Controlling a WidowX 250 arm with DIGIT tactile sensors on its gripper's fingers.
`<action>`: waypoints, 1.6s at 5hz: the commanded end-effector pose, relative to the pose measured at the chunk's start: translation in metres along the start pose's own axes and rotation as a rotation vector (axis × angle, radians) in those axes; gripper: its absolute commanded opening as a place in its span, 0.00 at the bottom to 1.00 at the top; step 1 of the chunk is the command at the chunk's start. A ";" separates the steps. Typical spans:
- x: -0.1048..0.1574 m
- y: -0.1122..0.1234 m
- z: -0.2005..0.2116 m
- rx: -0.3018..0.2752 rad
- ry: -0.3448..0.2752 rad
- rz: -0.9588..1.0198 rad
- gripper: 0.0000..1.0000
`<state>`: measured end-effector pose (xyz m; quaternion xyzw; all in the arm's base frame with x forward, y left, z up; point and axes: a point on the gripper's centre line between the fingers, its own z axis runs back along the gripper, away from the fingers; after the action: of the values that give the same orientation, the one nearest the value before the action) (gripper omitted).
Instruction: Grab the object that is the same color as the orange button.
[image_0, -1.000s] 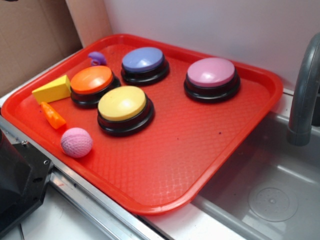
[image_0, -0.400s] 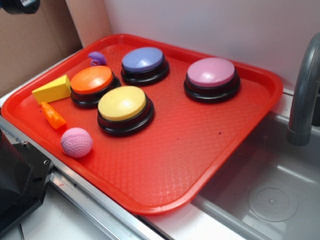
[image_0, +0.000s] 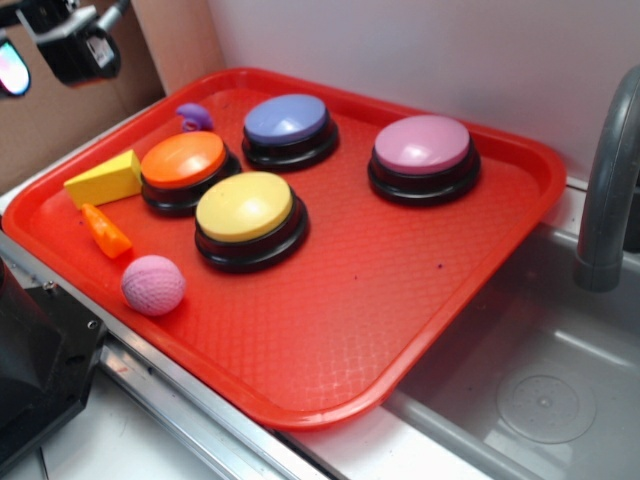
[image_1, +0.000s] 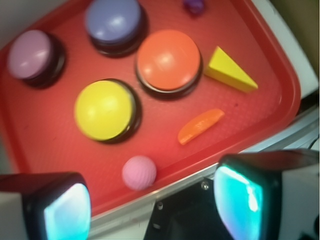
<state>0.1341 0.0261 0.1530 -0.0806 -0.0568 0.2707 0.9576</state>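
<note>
On the red tray (image_0: 450, 290), the orange carrot piece (image_0: 105, 231) lies flat between the cheese wedge (image_0: 103, 179) and pink ball (image_0: 153, 285), just beside the orange button (image_0: 183, 160). The hand (image_1: 150, 200) hovers high, spread wide, probably to straddle it.

A red tray (image_0: 470, 290) lies beside a grey sink (image_0: 530, 390), and a grey faucet (image_0: 608, 190) stands just past the tray's right corner. On the tray, near its middle, sits a yellow button (image_0: 244, 207) with a black base. Behind it is a blue-violet button (image_0: 287, 119), and a pink button (image_0: 422, 144) is toward the tray's far right side. A yellow cheese wedge (image_0: 105, 179) lies at the tray's left edge, a pink ball (image_0: 153, 284) near its front edge, and a small purple piece (image_0: 194, 116) near its back left corner.
</note>
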 end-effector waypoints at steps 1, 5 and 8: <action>0.006 0.022 -0.032 0.030 -0.093 0.137 1.00; 0.025 0.050 -0.094 0.093 -0.147 0.214 1.00; 0.023 0.064 -0.120 0.050 -0.087 0.254 1.00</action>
<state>0.1409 0.0729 0.0236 -0.0555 -0.0747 0.3866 0.9175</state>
